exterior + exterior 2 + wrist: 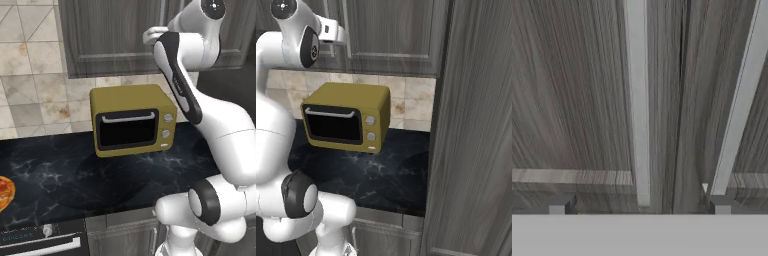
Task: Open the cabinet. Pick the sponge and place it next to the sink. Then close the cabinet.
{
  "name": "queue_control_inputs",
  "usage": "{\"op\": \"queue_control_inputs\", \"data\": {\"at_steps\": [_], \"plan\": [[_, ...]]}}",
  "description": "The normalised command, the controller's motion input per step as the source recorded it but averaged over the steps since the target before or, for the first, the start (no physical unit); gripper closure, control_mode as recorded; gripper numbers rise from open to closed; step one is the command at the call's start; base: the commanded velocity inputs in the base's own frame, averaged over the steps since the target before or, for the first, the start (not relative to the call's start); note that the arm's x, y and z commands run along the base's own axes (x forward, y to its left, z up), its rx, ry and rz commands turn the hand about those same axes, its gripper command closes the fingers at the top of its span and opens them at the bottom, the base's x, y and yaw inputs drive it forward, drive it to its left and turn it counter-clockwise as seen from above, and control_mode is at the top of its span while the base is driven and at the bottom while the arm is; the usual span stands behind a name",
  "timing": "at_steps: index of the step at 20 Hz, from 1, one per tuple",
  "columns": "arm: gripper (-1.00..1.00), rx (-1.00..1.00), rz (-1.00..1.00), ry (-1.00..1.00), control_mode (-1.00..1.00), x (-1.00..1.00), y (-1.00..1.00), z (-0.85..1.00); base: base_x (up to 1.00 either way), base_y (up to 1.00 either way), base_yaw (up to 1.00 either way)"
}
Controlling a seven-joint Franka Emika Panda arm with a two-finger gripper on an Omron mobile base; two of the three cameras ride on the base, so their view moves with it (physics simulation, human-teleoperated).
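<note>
Cabinet (577, 100) doors closed, bar handles (637, 100) running vertically; gripper (639, 205) spread wide before them.

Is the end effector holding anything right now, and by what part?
Nothing held: the end effector is open, facing the cabinet door handles.

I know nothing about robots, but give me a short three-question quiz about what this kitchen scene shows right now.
1. True or false: the cabinet doors are shut.
2. What do the gripper jaws face? A) the microwave B) a silver bar handle C) a pizza
3. Fill in: the yellow microwave stands on the black ____.

Key:
1. True; both doors lie flush in the hand view.
2. B; the handle rises between the wide-open jaws.
3. Counter, below the cabinet.
</note>
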Motion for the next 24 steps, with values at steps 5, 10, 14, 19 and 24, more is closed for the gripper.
{"op": "queue_control_inputs", "data": {"at_steps": [5,10,14,19,24], "plan": [[-1.00,0.00,0.00,0.00,-1.00,0.29,0.00,0.00,0.00,0.00,0.00],[-1.00,0.00,0.00,0.00,-1.00,0.32,0.00,-0.10,0.00,0.00,0.00],[-1.00,0.00,0.00,-0.03,-1.00,0.40,0.00,-0.21,0.00,0.00,0.00],[-1.00,0.00,0.00,-0.12,-1.00,0.35,0.00,-0.30,0.00,0.00,0.00],[-1.00,0.00,0.00,-0.19,-1.00,0.35,0.00,-0.33,0.00,0.00,0.00]]}}
